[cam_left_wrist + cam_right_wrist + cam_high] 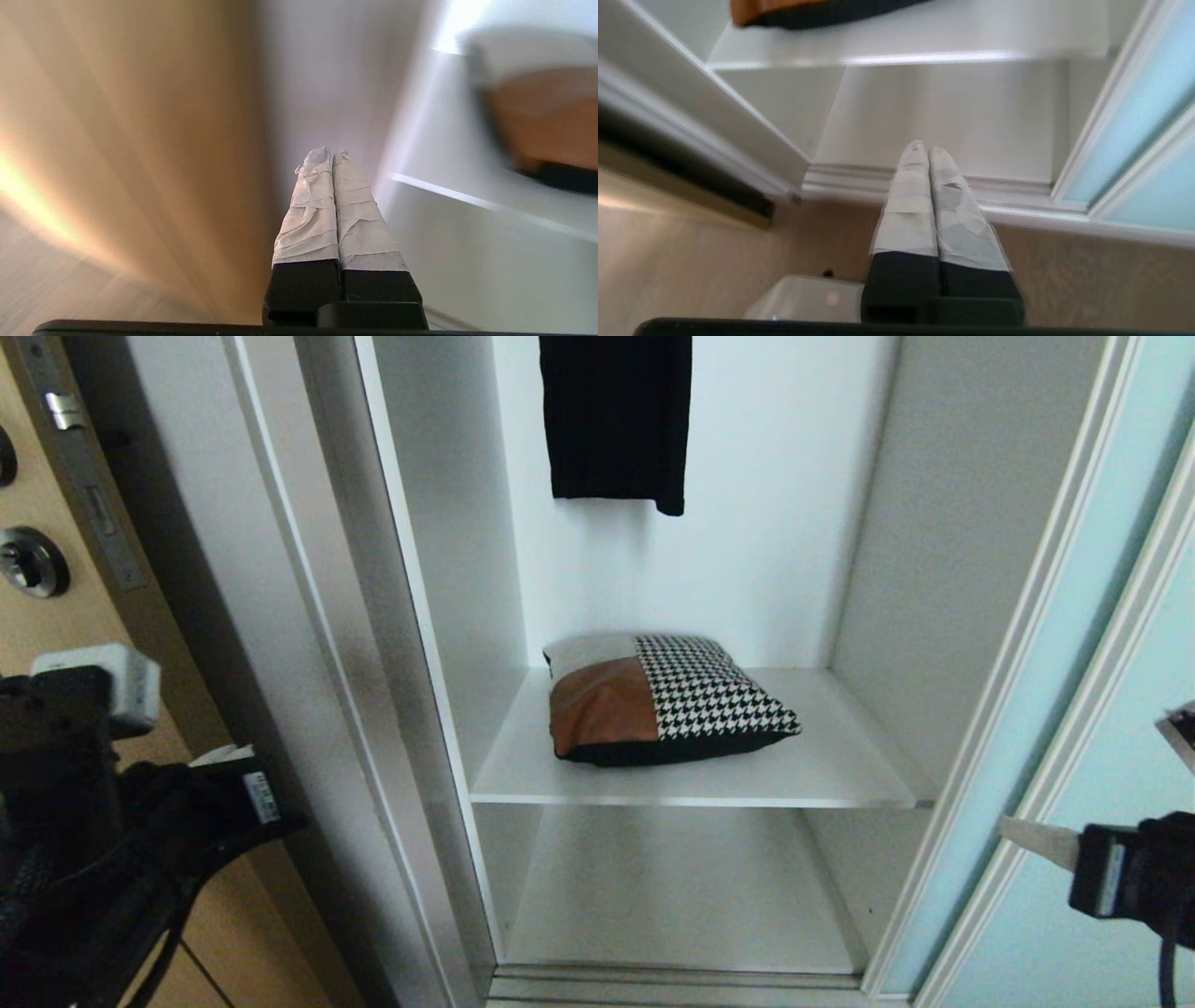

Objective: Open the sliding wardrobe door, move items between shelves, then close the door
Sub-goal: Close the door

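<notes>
The sliding wardrobe door (1074, 709), pale aqua frosted glass, stands slid to the right and the wardrobe is open. The cushion (663, 700), houndstooth, tan leather and white, lies flat on the upper white shelf (840, 775). Below it is a bare lower shelf (681, 896). My left gripper (327, 154) is shut and empty, outside the wardrobe by its left frame. It shows low on the left in the head view (224, 756). My right gripper (924, 148) is shut and empty, low in front of the sliding door (1134, 116), its taped tip pointing left (1018, 831). The right wrist view catches the cushion's edge (822, 11).
A plain black garment (616, 420) hangs above the cushion. A light-brown wooden door (56, 597) with a metal lock plate stands at the left, close to my left arm. The wardrobe's bottom track (1017, 205) meets the wood floor; a white part of my base (808, 298) shows below.
</notes>
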